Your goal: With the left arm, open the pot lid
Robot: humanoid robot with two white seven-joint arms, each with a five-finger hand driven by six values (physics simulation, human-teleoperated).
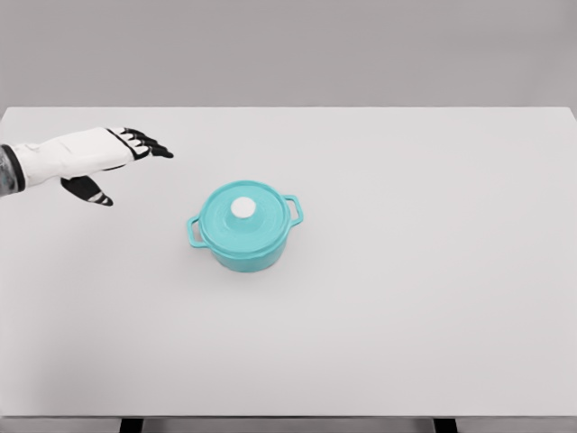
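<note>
A teal pot point(245, 236) with two side handles stands near the middle of the white table. Its teal lid point(243, 216) sits flat on the pot, with a white round knob point(243, 208) in the centre. My left hand point(126, 162) comes in from the left edge, above the table and well to the left of the pot. Its black fingers point(149, 144) are stretched out toward the right and the thumb point(90, 191) hangs below; it holds nothing. The right arm does not show.
The white table point(406, 298) fills most of the view, its front edge along the bottom. A grey wall lies behind it.
</note>
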